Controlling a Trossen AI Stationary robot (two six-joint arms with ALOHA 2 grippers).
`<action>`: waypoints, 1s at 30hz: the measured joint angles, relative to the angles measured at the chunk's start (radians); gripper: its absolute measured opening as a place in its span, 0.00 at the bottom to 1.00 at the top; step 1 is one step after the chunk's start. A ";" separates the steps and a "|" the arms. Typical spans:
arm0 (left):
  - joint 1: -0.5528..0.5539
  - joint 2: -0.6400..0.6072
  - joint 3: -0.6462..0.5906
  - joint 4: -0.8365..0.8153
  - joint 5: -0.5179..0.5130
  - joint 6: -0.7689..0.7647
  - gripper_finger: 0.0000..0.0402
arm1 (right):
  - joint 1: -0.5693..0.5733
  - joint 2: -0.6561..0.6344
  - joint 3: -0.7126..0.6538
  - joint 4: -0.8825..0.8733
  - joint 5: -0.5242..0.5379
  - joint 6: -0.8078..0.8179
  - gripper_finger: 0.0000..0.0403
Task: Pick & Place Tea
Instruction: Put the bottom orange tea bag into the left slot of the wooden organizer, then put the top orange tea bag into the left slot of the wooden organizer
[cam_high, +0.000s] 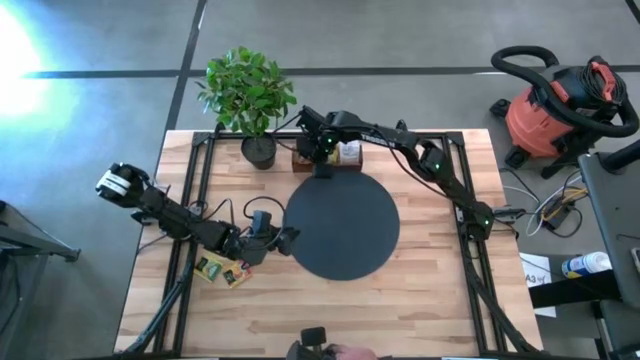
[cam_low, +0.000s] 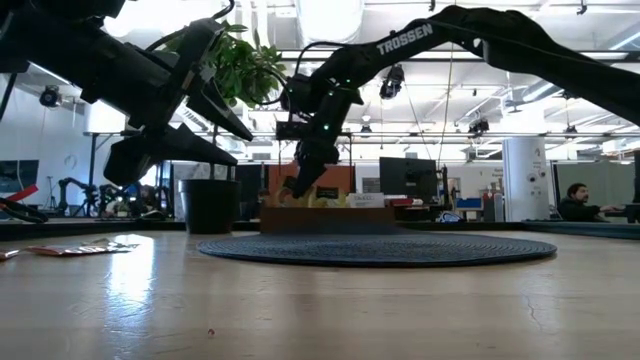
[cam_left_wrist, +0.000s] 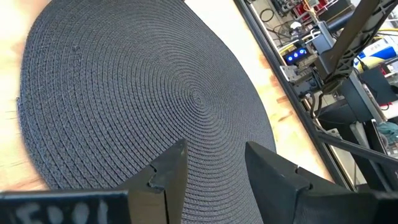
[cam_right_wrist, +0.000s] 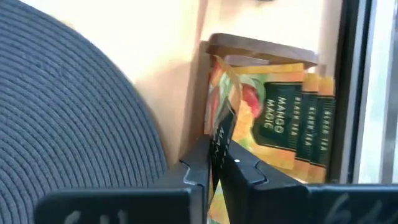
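A round black woven disc (cam_high: 340, 225) lies mid-table. Behind it, a brown wooden tray (cam_high: 345, 165) holds upright yellow and orange tea sachets (cam_right_wrist: 280, 124). My right gripper (cam_right_wrist: 214, 163) reaches down into the tray (cam_right_wrist: 261, 46) and is shut on one sachet. My left gripper (cam_left_wrist: 214, 165) hovers open above the disc's left part (cam_left_wrist: 155, 93), lifted off the table in the low view (cam_low: 230, 143). A few green and yellow sachets (cam_high: 222, 268) lie flat on the wood left of the disc. My right gripper pinches one yellow-orange sachet by its upper edge (cam_right_wrist: 219, 134) between the two fingers (cam_right_wrist: 198, 165), coming from above and slanting down into the tray. The sachet stands on edge among the others. I cannot tell whether it is lifted off the tray floor.
A potted plant (cam_high: 250, 95) stands at the far edge, left of the tray. Bare wood lies right of and in front of the disc. A red shop vacuum (cam_high: 560, 110) stands on the floor off the table's right. A person (cam_low: 575, 200) sits far off in the room.
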 joint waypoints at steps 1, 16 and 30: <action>0.000 0.000 0.000 0.000 0.000 0.000 0.34 | 0.003 0.000 -0.001 0.006 0.000 0.000 0.06; 0.000 0.000 0.000 0.000 0.001 0.000 0.34 | 0.008 0.000 0.013 0.103 0.172 0.064 0.38; -0.001 -0.069 0.000 -0.352 0.294 -0.185 0.34 | 0.009 -0.023 0.091 -0.083 -0.107 0.274 0.39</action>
